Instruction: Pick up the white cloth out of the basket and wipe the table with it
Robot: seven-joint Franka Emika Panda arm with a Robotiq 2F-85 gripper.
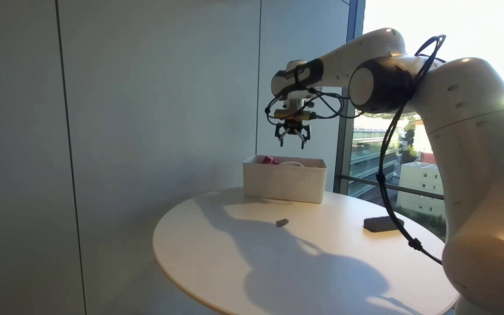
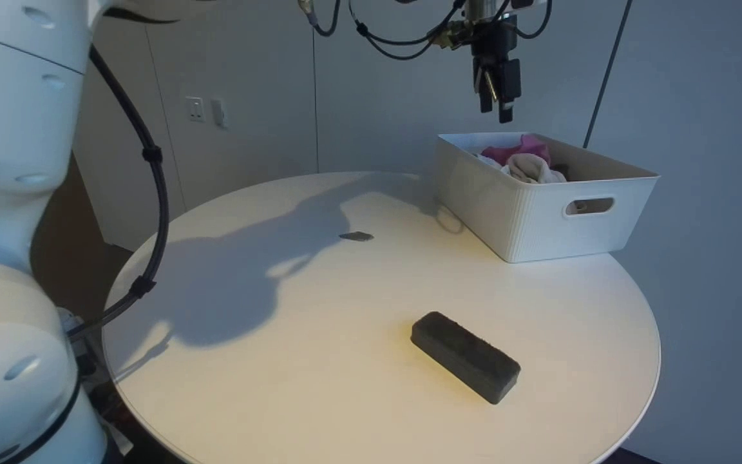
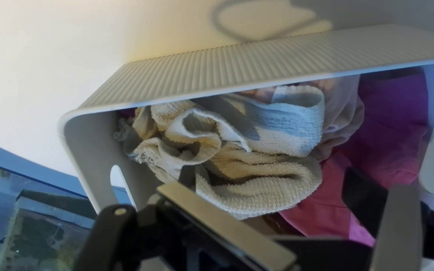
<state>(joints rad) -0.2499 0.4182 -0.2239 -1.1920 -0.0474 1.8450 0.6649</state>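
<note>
The white cloth, cream in this light, lies crumpled in the white basket [image 1: 285, 181]. It shows in the wrist view [image 3: 269, 192] and in both exterior views [image 1: 291, 164] [image 2: 532, 169]. The ribbed basket [image 2: 474, 200] stands at the far side of the round white table [image 2: 319, 393]; its wall fills part of the wrist view [image 3: 217, 75]. My gripper [image 1: 292, 145] is open and empty above the basket, fingers pointing down, apart from the cloth. It also shows above the basket in an exterior view [image 2: 496, 115]. The cloth's lower folds are hidden.
A pink-purple cloth [image 3: 326, 203] lies beside the white cloth in the basket. A dark block [image 2: 466, 356] and a small grey piece [image 2: 356, 236] lie on the table. A wall stands behind the basket; a window [image 1: 396, 153] is beside the table.
</note>
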